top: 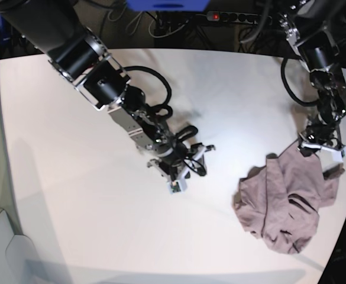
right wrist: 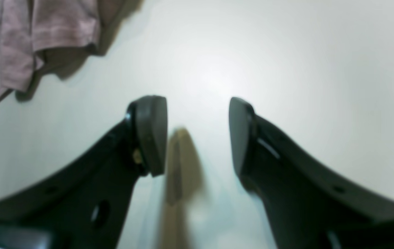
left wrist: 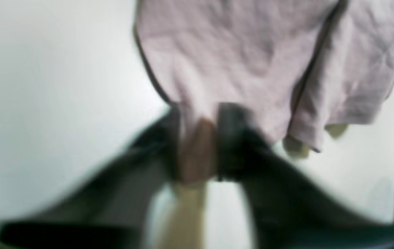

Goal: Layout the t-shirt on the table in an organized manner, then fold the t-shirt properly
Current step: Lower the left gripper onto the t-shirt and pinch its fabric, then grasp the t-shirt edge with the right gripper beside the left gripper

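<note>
The mauve t-shirt (top: 285,204) lies crumpled in a heap near the right edge of the white table (top: 102,207). My left gripper (top: 322,148) sits at the heap's far edge. In the blurred left wrist view its dark fingers (left wrist: 233,138) are closed on a fold of the t-shirt (left wrist: 238,52), and cloth shows between them at the left gripper (left wrist: 200,138). My right gripper (top: 184,167) hovers low over bare table near the middle, well left of the shirt. The right gripper (right wrist: 197,135) is open with nothing between its pads, and a corner of the t-shirt (right wrist: 44,27) shows at upper left.
The table's right edge (top: 345,225) runs close beside the shirt heap. Cables and a power strip (top: 232,16) lie behind the far edge. A pale box (top: 1,248) stands off the table at the lower left.
</note>
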{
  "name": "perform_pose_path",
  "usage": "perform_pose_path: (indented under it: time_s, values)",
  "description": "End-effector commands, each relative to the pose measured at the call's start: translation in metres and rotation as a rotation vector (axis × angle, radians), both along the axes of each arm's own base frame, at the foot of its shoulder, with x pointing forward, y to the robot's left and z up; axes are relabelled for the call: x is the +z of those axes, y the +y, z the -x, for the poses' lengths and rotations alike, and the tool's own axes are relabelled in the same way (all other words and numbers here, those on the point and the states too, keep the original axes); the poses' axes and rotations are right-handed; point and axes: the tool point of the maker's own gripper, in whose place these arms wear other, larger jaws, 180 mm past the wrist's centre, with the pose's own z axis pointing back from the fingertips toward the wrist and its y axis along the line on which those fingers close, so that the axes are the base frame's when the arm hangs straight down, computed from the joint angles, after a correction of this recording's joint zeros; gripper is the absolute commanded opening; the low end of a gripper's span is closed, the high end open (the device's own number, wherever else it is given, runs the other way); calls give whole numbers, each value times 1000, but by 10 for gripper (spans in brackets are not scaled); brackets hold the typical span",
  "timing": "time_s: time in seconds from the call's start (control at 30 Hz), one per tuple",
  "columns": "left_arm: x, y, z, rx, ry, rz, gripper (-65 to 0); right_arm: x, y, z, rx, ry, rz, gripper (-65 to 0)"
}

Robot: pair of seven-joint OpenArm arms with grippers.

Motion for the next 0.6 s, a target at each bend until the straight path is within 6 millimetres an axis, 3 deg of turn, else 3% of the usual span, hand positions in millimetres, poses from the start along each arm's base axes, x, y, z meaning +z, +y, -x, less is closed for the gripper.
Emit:
perform_pose_path:
  time_s: [0.0,0.1,0.23,0.37,0.47,0.57]
  values:
    - [-23,-11,17,-33,122,21,-650,23,7,-14,-5,-56,-33,-358]
    - [-25,-11,19,-28,128,24,-621,23,7,-14,-5,-56,-33,-358]
    - [-13,-11,14,-44,102,13,-645,23,7,-14,-5,-56,-33,-358]
    - [18,-12,12,-97,82,-45,-646,23,7,-14,-5,-56,-33,-358]
    - [45,-25,12,-135,29,-41,-646,23,3,-16,-8,-59,-27,-358]
    - [70,-44,26,-189,-13,-28,-646,22,-5,-20,-16,-63,-17,-358]
